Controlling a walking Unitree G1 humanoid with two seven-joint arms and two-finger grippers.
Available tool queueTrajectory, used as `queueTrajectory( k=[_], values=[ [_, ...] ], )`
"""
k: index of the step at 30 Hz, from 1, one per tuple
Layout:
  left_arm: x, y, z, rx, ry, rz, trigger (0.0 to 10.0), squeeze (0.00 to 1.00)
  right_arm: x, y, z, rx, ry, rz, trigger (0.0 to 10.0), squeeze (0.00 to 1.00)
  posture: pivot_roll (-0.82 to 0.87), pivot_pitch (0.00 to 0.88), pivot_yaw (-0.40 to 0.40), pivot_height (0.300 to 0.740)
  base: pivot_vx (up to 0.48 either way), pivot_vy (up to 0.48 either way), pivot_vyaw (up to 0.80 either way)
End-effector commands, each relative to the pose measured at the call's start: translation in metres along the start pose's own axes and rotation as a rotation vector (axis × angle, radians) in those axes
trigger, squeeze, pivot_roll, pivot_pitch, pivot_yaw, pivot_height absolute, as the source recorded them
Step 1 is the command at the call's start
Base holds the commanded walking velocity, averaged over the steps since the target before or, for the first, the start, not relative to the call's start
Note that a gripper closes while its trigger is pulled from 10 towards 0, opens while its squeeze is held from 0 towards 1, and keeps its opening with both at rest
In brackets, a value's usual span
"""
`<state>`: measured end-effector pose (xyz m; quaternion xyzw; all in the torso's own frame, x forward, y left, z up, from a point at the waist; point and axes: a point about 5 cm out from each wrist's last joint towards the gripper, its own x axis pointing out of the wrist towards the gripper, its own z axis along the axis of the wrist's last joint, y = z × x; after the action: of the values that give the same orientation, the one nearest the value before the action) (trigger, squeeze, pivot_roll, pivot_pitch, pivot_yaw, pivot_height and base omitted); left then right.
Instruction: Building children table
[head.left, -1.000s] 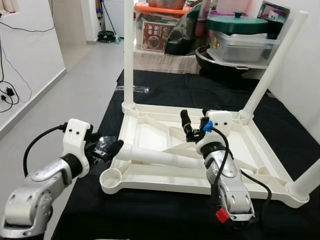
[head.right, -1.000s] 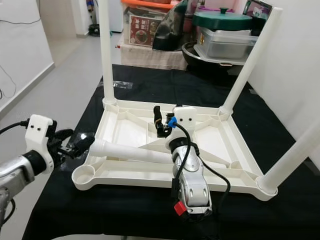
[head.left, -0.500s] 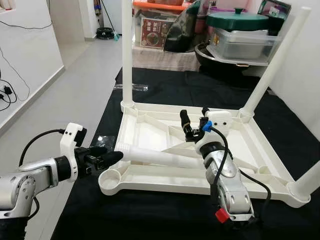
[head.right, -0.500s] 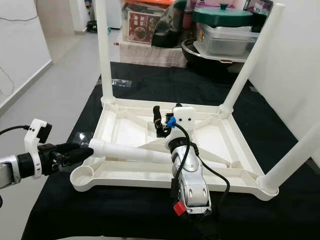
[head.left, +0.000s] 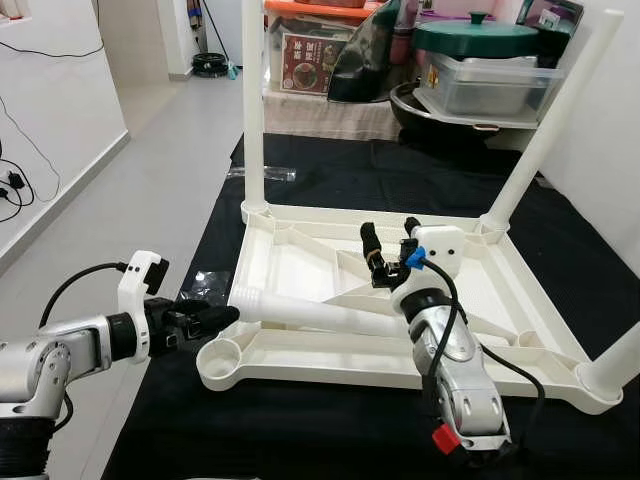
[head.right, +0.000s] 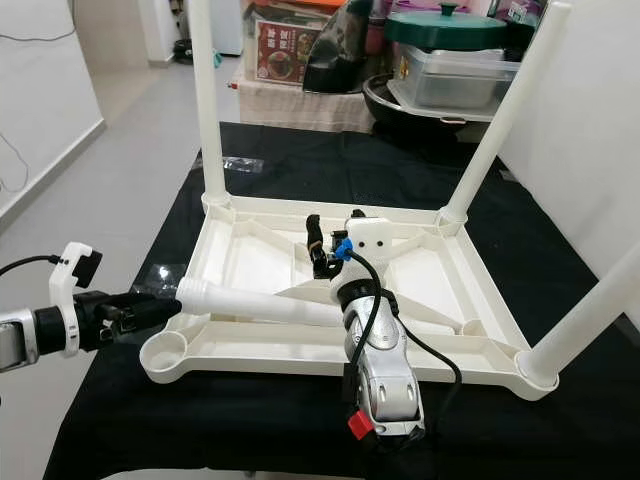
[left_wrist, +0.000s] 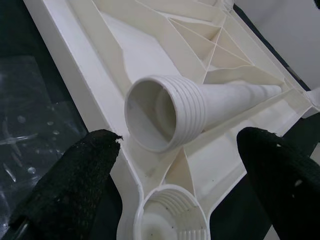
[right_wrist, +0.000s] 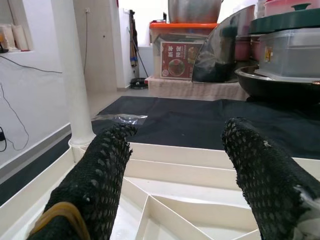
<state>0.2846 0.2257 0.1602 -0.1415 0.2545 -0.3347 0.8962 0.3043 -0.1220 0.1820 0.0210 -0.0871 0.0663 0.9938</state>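
Note:
A white plastic children's table (head.left: 300, 362) lies upside down on a black cloth. Three white legs stand upright in its corners: back left (head.left: 255, 100), back right (head.left: 550, 130) and front right (head.left: 615, 365). A loose leg (head.left: 320, 315) lies across the underside, its threaded end (left_wrist: 165, 112) pointing at the front left corner beside the empty socket (head.left: 220, 357). My left gripper (head.left: 215, 318) is open, its fingers either side of that threaded end without touching it. My right gripper (head.left: 388, 240) hangs open over the middle of the underside, holding nothing.
A clear plastic bag (head.left: 205, 285) lies on the black cloth (head.left: 330, 175) left of the table. Storage boxes and pots (head.left: 480, 60) crowd the far side. A white wall stands close on the right. Open grey floor (head.left: 150, 150) lies to the left.
My left arm has dropped and levelled out, its fingers now pointing straight at the loose leg's threaded end. The right arm and the table have stayed put.

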Motion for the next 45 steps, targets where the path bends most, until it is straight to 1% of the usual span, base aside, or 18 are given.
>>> queueTrajectory(
  k=[1, 4, 7, 9, 11, 13, 15, 19, 20, 21, 23, 30, 33, 36, 40, 45],
  values=[
    [0.0, 0.001, 0.009, 0.013, -0.006, -0.025, 10.0, 0.0, -0.001, 0.0, 0.001, 0.005, 0.002, 0.001, 10.0, 0.0, 0.11, 0.054, -0.078, 0.74, 0.0, 0.0, 0.0],
    [0.0, 0.001, 0.011, 0.012, -0.015, -0.035, 10.0, 0.0, -0.001, 0.0, 0.001, 0.003, 0.002, 0.002, 10.0, 0.0, 0.11, 0.052, -0.077, 0.74, 0.0, 0.0, 0.0],
    [0.001, 0.001, 0.019, 0.006, -0.035, -0.068, 10.0, 0.0, -0.001, 0.001, 0.001, 0.002, 0.002, 0.004, 10.0, 0.0, 0.11, 0.053, -0.077, 0.74, 0.0, 0.0, 0.0],
    [0.001, 0.001, 0.019, 0.006, -0.035, -0.068, 10.0, 0.0, -0.001, 0.001, 0.001, 0.002, 0.002, 0.004, 10.0, 0.0, 0.11, 0.053, -0.077, 0.74, 0.0, 0.0, 0.0],
    [0.005, 0.001, 0.022, -0.018, -0.04, -0.095, 10.0, 0.0, -0.001, 0.0, 0.001, 0.002, 0.003, 0.002, 10.0, 0.0, 0.11, 0.055, -0.076, 0.74, 0.0, 0.0, 0.0],
    [0.009, 0.002, 0.02, -0.037, -0.035, -0.111, 10.0, 0.0, -0.002, 0.0, 0.002, -0.002, 0.004, -0.001, 10.0, 0.0, 0.1, 0.057, -0.076, 0.74, 0.0, 0.0, 0.0],
    [0.009, 0.002, 0.02, -0.037, -0.035, -0.111, 10.0, 0.0, -0.002, 0.0, 0.002, -0.002, 0.004, -0.001, 10.0, 0.0, 0.1, 0.057, -0.076, 0.74, 0.0, 0.0, 0.0],
    [0.013, 0.002, 0.018, -0.07, -0.03, -0.131, 10.0, 0.0, -0.002, 0.0, 0.002, -0.002, 0.004, -0.002, 10.0, 0.0, 0.1, 0.06, -0.072, 0.74, 0.0, 0.0, 0.0],
    [0.017, 0.002, 0.017, -0.087, -0.023, -0.143, 10.0, 0.0, -0.002, -0.001, 0.002, -0.002, 0.004, -0.003, 10.0, 0.0, 0.1, 0.061, -0.071, 0.74, 0.0, 0.0, 0.0],
    [0.017, 0.002, 0.017, -0.087, -0.023, -0.143, 10.0, 0.0, -0.002, -0.001, 0.002, -0.002, 0.004, -0.003, 10.0, 0.0, 0.1, 0.061, -0.071, 0.74, 0.0, 0.0, 0.0],
    [0.024, 0.0, 0.014, -0.108, -0.008, -0.169, 10.0, 0.0, -0.003, -0.001, 0.002, -0.003, 0.007, -0.005, 10.0, 0.0, 0.1, 0.064, -0.069, 0.74, 0.0, 0.0, 0.0],
    [0.031, -0.002, 0.014, -0.122, 0.005, -0.205, 10.0, 0.0, -0.004, -0.002, 0.0, -0.004, 0.014, -0.009, 10.0, 0.0, 0.1, 0.063, -0.066, 0.74, 0.0, 0.0, 0.0],
    [0.037, -0.003, 0.013, -0.134, 0.016, -0.226, 10.0, 0.0, -0.005, -0.002, 0.001, -0.007, 0.013, -0.013, 10.0, 0.0, 0.09, 0.068, -0.051, 0.74, 0.0, 0.0, 0.0],
    [0.04, -0.003, 0.012, -0.138, 0.02, -0.233, 10.0, 0.0, -0.006, -0.002, 0.002, -0.008, 0.012, -0.015, 10.0, 0.0, 0.08, 0.071, -0.047, 0.74, 0.0, 0.0, 0.0],
    [0.048, -0.008, 0.008, -0.158, 0.048, -0.275, 10.0, 0.0, -0.009, -0.005, 0.001, -0.014, 0.019, -0.03, 10.0, 0.0, 0.08, 0.08, -0.036, 0.74, 0.0, 0.0, 0.0],
    [0.049, -0.012, 0.007, -0.161, 0.068, -0.314, 10.0, 0.0, -0.011, -0.005, 0.0, -0.016, 0.027, -0.032, 10.0, 0.0, 0.08, 0.088, -0.033, 0.74, 0.0, 0.0, 0.0]
  ],
)
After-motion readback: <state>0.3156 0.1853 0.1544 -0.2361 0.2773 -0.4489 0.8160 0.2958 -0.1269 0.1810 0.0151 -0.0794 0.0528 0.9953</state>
